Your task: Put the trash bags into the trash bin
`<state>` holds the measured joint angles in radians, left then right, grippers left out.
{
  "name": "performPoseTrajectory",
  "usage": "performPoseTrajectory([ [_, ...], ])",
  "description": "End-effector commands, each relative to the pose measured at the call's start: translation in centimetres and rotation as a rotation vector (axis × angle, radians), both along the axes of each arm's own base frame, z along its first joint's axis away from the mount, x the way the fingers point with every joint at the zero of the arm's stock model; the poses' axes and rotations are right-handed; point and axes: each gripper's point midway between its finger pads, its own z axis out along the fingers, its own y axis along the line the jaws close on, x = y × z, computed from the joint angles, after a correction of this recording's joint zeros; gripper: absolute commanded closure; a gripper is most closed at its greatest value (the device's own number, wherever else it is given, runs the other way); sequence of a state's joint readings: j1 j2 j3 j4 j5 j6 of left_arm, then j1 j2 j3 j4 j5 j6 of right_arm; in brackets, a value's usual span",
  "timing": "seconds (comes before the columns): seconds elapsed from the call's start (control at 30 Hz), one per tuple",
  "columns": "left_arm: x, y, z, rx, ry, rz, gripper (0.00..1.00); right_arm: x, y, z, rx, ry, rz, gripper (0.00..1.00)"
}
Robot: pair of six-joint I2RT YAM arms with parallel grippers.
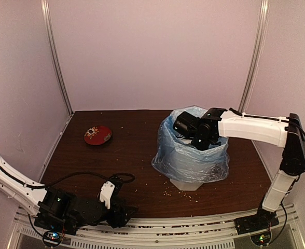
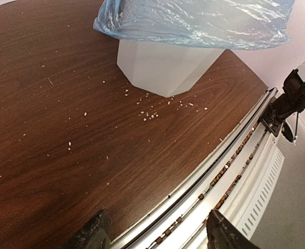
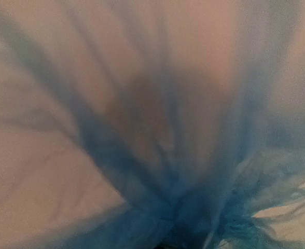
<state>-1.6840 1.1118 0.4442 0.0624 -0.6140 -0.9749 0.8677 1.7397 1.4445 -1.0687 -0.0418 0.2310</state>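
Note:
The light-blue trash bag (image 1: 189,155) is draped over the white trash bin (image 1: 186,184), hiding all but its base. In the left wrist view the bag (image 2: 194,21) hangs over the faceted bin (image 2: 163,67). My right gripper (image 1: 183,126) reaches from the right into the bin's mouth, its tips hidden in the film. The right wrist view is filled by blue film (image 3: 142,129) whose pleats gather at the bottom centre, as if pinched there; the fingers are hidden. My left gripper (image 1: 124,212) (image 2: 157,236) is open and empty, low over the table's front edge.
A small red dish (image 1: 97,135) lies at the back left. Pale crumbs (image 1: 181,194) (image 2: 147,111) are scattered in front of the bin. A metal rail (image 2: 235,155) with brown bits runs along the front edge. The right arm's base (image 2: 292,98) stands at the rail's far end.

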Motion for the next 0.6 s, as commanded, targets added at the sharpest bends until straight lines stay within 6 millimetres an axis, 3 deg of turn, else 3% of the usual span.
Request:
performPoseTrajectory([
  [0.0,0.0,-0.1,0.6,-0.066,0.015,0.016,0.35,0.1,0.1,-2.3,0.019,0.038,0.012,1.00],
  [0.33,-0.2,0.1,0.1,-0.067,0.026,0.015,0.35,-0.7,-0.3,-6.5,-0.004,0.093,0.015,1.00],
  [0.57,-0.3,0.3,-0.1,-0.069,0.029,0.020,0.35,-0.7,-0.5,-7.3,-0.010,0.095,0.012,1.00],
])
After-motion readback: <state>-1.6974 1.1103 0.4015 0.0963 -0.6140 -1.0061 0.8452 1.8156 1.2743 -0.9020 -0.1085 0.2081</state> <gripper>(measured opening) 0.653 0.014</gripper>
